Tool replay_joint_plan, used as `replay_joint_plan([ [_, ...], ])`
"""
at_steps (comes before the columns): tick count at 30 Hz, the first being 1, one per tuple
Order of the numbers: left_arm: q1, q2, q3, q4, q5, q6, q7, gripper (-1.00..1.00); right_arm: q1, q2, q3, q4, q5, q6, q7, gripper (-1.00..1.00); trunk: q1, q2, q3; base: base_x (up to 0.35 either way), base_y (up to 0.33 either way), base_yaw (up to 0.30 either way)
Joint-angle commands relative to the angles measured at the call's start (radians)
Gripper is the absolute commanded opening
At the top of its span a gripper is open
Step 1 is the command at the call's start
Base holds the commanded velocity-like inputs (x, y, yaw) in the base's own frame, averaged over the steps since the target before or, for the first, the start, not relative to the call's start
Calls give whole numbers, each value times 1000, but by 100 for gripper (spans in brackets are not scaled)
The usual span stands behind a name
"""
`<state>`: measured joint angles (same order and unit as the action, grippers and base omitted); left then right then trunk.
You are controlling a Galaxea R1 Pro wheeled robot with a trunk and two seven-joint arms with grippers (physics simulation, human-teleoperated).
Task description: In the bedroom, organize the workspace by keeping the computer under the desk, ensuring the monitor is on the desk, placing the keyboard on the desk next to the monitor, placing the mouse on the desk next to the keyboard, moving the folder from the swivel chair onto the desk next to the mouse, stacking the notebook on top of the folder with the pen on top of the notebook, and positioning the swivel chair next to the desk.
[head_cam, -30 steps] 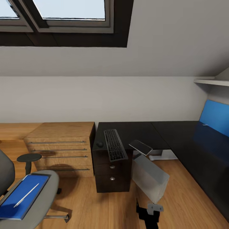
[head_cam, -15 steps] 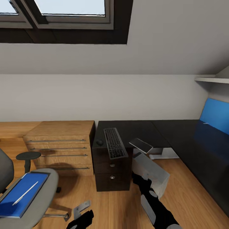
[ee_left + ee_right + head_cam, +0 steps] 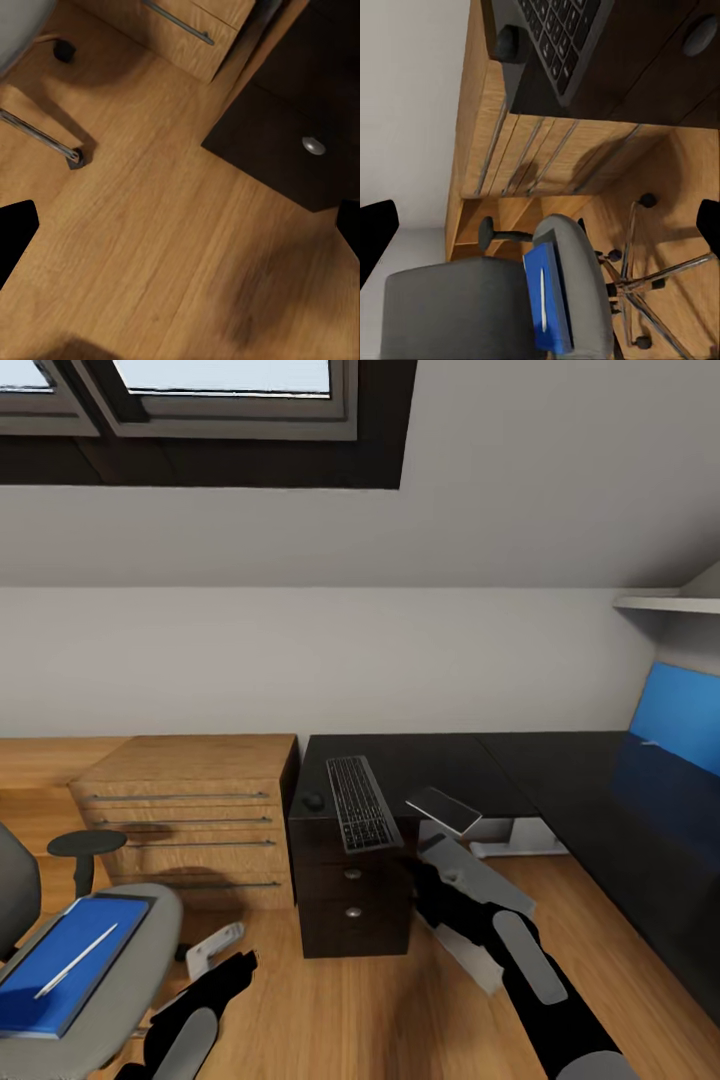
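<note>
black desk (image 3: 440, 760) (l-shaped) bears keyboard (image 3: 360, 815), mouse (image 3: 314, 800), notebook (image 3: 443, 810).

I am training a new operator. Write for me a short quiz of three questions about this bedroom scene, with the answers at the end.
1. True or false: the folder lies on the swivel chair.
2. What lies on the desk beside the keyboard, on the side toward the wooden chest? A) notebook B) mouse C) pen
3. Fill in: the pen rests on top of the ____.

Key
1. True.
2. B, the mouse.
3. Folder.
</note>
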<state>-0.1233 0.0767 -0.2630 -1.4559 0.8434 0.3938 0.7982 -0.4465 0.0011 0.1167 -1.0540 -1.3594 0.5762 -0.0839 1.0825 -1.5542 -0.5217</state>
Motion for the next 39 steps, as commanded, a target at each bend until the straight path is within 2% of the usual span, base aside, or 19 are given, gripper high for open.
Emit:
replay_joint_plan([
  [1, -1, 3, -2, 0, 4, 3, 8, 100, 1, -3, 0, 0, -13, 11, 0, 100, 4, -8, -4, 0, 0, 0],
  [4, 0, 7, -1, -3, 1, 3, 9, 100, 10, -19, 0, -4, -13, 22, 25, 100, 15, -29, -14, 0, 0, 0],
  [7, 0, 7, -1, -4, 1, 3, 9, 100, 12, -23, -1, -3, -8, -4, 99, 100, 27, -50, -23, 0, 0, 0],
  [8, 1, 7, -5, -4, 2, 3, 9, 100, 12, -12, 23, 3, 24, -197, 121, 100, 31, -57, -26, 0, 0, 0],
  [9, 1, 7, -5, -4, 2, 3, 9, 100, 12, -8, 33, 4, 33, -237, 122, 100, 35, -64, -29, 0, 0, 0],
  [10, 1, 6, -7, -4, 2, 3, 9, 100, 12, 1, 63, 6, 57, -318, 124, 100, 38, -71, -33, 0, 0, 0],
  [12, 1, 6, -8, -4, 2, 3, 9, 100, 12, 12, 98, 7, 83, -397, 125, 100, 46, -85, -39, 0, 0, 0],
  [13, 1, 6, -9, -5, 2, 3, 9, 100, 12, 20, 134, 8, 108, -473, 125, 100, 50, -92, -42, 0, 0, 0],
  [16, 1, 6, -10, -5, 2, 3, 9, 100, 12, 30, 189, 11, 138, -601, 126, 100, 61, -113, -51, 0, 0, 0],
  [17, 1, 6, -10, -7, 2, 3, 9, 100, 12, 37, 215, 12, 148, -669, 126, 100, 65, -120, -54, 0, 0, 0],
  [22, 1, 6, -11, -16, 2, 5, 9, 100, 15, 57, 247, 54, 150, -755, 121, 100, 84, -155, -70, 0, 0, 0],
  [27, 1, 6, -11, -21, 2, 8, 9, 100, 17, 62, 244, 102, 101, -777, 121, 100, 104, -190, -86, 0, 0, 0],
  [29, 0, 6, -16, -32, 3, 10, 9, 100, 17, 61, 242, 110, 39, -780, 123, 100, 111, -204, -92, 0, 0, 0],
  [30, 0, 6, -25, -42, 3, 10, 9, 100, 17, 60, 242, 112, -14, -780, 125, 100, 115, -211, -95, 0, 0, 0],
  [31, 0, 6, -31, -50, 3, 11, 9, 100, 17, 59, 242, 112, -47, -779, 126, 100, 119, -218, -98, 0, 0, 0],
  [34, 0, 6, -49, -70, 3, 12, 8, 100, 17, 57, 241, 113, -110, -776, 128, 100, 130, -239, -108, 0, 0, 0],
  [35, 1, 6, -59, -80, 3, 12, 8, 100, 17, 56, 242, 110, -126, -774, 128, 100, 134, -246, -111, 0, 0, 0],
  [36, 11, 7, -101, -107, 24, 13, 9, 100, 24, 56, 245, 80, -150, -770, 161, 100, 138, -253, -114, 0, 0, 0],
  [39, 14, 7, -110, -111, 40, 13, 9, 100, 40, 55, 247, 55, -153, -769, 202, 100, 150, -274, -123, 0, 0, 0],
])
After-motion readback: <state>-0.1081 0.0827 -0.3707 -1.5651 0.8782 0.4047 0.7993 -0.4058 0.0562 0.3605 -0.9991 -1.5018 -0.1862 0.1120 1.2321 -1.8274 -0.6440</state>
